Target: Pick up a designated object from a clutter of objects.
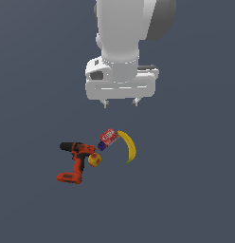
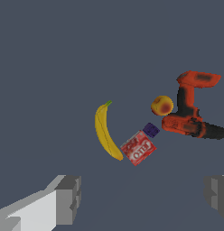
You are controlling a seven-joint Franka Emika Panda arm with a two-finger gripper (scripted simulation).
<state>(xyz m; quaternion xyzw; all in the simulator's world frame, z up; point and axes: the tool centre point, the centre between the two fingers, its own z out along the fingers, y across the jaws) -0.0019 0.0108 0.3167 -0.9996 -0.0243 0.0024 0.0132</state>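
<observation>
On the dark gray surface point(image 1: 195, 190), five things lie close together in one small bunch, and bare gray floor spreads wide on every side of them, out to the picture edges.

Going near to far in the exterior view: first comes the foot of the one drill point(image 1: 75, 161), which is red and black. It lies flat on its side, on the exterior view's left of the bunch. Its black nose points to the exterior view's left.

Next is the one small round fruit point(image 1: 94, 160), yellow-orange with a red patch. It sits right against the drill's body, on the side toward the exterior view's right. It looks like it touches the drill. This is the smallest round thing here. A small gap of bare surface lies between it and the banana.

Then comes the one yellow banana point(image 1: 129, 145), curved, on the exterior view's right of the bunch. Its green tip is at the near end.

A bit farther is the one small red box point(image 1: 108, 138) with a separate small purple cube beside it. It lies between the drill and the banana, just beside the banana's far end.

Farthest and highest is the tool point(image 1: 121, 102) on the white arm. It hangs in the air well above the bunch. Its two fingers point(image 2: 68, 198) stand wide apart and hold nothing.
</observation>
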